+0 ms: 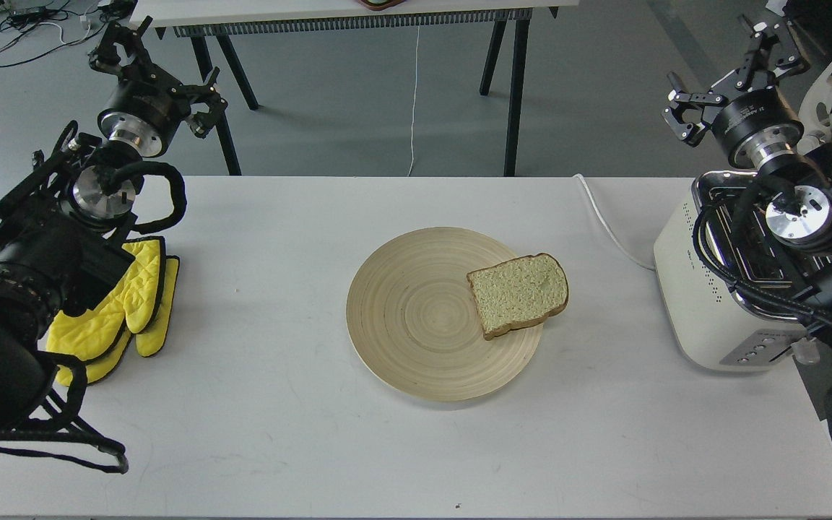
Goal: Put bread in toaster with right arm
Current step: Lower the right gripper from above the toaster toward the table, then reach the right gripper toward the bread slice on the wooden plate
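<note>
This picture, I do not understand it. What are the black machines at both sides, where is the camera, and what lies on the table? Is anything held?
The camera sits in a robot's head, looking down at a white table. The black parts are its two arms. The left gripper and right gripper are both open and hold nothing. A slice of bread lies on the right edge of a round plate. A toaster stands at the right, under the right arm. Yellow mitts lie at the left.
</note>
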Controlling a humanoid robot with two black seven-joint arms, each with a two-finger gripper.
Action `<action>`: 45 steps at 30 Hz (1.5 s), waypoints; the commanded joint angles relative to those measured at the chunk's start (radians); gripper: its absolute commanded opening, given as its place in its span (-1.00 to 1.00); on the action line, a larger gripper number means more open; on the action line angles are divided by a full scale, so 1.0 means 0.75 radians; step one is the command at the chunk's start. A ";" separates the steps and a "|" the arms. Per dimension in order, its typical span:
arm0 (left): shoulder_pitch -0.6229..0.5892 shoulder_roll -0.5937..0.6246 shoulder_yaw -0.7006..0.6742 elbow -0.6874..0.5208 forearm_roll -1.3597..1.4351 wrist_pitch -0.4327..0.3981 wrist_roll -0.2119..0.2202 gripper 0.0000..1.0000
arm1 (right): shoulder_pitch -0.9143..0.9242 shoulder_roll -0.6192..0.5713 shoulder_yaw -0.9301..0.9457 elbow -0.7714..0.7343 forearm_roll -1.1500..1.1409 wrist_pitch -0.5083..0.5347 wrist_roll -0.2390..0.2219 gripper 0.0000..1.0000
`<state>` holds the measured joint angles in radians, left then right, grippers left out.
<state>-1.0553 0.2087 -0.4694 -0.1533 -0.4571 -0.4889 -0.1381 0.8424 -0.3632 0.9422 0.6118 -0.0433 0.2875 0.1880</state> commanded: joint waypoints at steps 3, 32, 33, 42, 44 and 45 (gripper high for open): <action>0.000 0.002 0.002 0.000 0.002 0.000 0.002 1.00 | 0.000 -0.072 -0.045 0.033 -0.012 0.001 -0.001 0.99; 0.002 -0.002 -0.002 0.000 0.000 0.000 -0.010 1.00 | -0.217 -0.416 -0.655 1.011 -0.592 -0.686 -0.005 0.90; 0.002 -0.002 -0.002 0.000 0.000 0.000 -0.012 1.00 | -0.229 -0.379 -0.673 1.001 -0.666 -0.727 -0.005 0.89; 0.002 -0.002 -0.004 0.000 0.000 0.000 -0.012 1.00 | -0.317 -0.232 -0.786 0.839 -0.895 -0.803 -0.020 0.86; 0.000 -0.002 -0.004 0.000 0.000 0.000 -0.012 1.00 | -0.324 -0.215 -0.794 0.810 -0.895 -0.809 -0.022 0.85; 0.002 -0.002 -0.002 0.000 0.000 0.000 -0.010 1.00 | -0.326 -0.205 -0.796 0.794 -0.897 -0.813 -0.022 0.85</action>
<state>-1.0540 0.2070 -0.4724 -0.1535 -0.4572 -0.4887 -0.1464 0.6047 -0.5355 0.3535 1.2384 -0.7149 -0.3151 0.1728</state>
